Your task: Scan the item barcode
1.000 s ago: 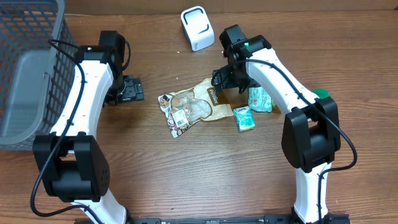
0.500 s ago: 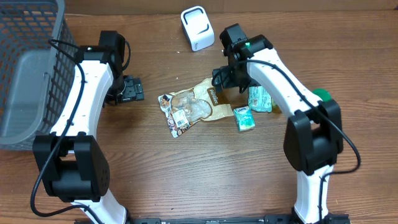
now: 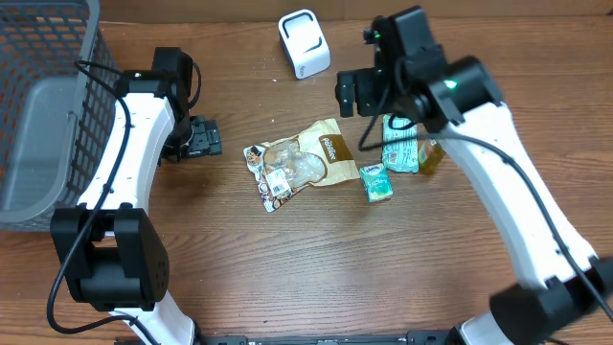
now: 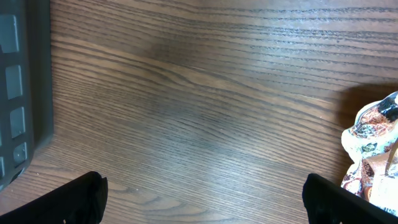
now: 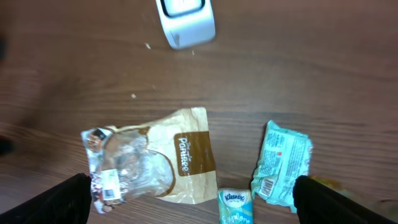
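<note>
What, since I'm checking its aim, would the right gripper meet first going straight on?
Probably the snack bag, at its brown end; the open right gripper hangs high above it, so depth is uncertain.

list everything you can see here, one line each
basket: 1, grey mesh, far left edge of the table
scanner: 1, white, top centre
snack bag: 1, brown and clear, middle of the table
tissue pack: 1, green, just right of the snack bag
packet: 1, teal, right of the snack bag, beyond the tissue pack
unidentified item: 1, amber, beside the packet, mostly hidden
table: 1, brown wood, under everything
left gripper: 1, black, open, empty, over bare wood left of the snack bag
right gripper: 1, black, open, empty, above the items
</note>
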### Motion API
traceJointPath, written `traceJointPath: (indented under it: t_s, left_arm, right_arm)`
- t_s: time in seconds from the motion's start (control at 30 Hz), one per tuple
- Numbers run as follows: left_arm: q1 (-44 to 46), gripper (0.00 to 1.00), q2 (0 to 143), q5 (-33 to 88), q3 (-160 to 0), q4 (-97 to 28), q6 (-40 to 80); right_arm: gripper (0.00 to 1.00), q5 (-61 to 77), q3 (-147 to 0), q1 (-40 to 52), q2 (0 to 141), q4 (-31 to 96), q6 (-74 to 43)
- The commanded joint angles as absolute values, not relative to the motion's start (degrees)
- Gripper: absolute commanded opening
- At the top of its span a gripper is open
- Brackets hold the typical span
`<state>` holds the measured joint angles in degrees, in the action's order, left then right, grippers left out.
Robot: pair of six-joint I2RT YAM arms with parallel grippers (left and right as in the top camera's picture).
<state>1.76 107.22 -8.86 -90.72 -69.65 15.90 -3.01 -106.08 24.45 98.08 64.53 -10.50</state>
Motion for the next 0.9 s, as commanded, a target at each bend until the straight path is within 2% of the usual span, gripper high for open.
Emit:
traceJointPath:
  t_s: [0.0,0.47,0.63,0.87]
  left_arm:
    - [1.6,1.0,107.9,-9.4,-91.6,-69.6,15.4]
    - [1.6,1.0,107.9,-9.4,-91.6,-69.6,15.4]
    - [1.6,0.99,107.9,-9.4,-91.6,-69.6,15.4]
    - [1.6,1.0,107.9,-9.4,-91.6,-69.6,15.4]
  right_arm:
    - [1.0,-3.4,-107.4,24.4,93.6,64.4,-10.9]
    - [1.0,-5.3,-107.2,24.4,75.0,64.5,-10.0]
    - [1.0,-5.8,-106.5,24.4,68.5,69.5,-10.1]
    - [1.0,-5.9,-94.4,23.1,56.6,64.8,-10.5]
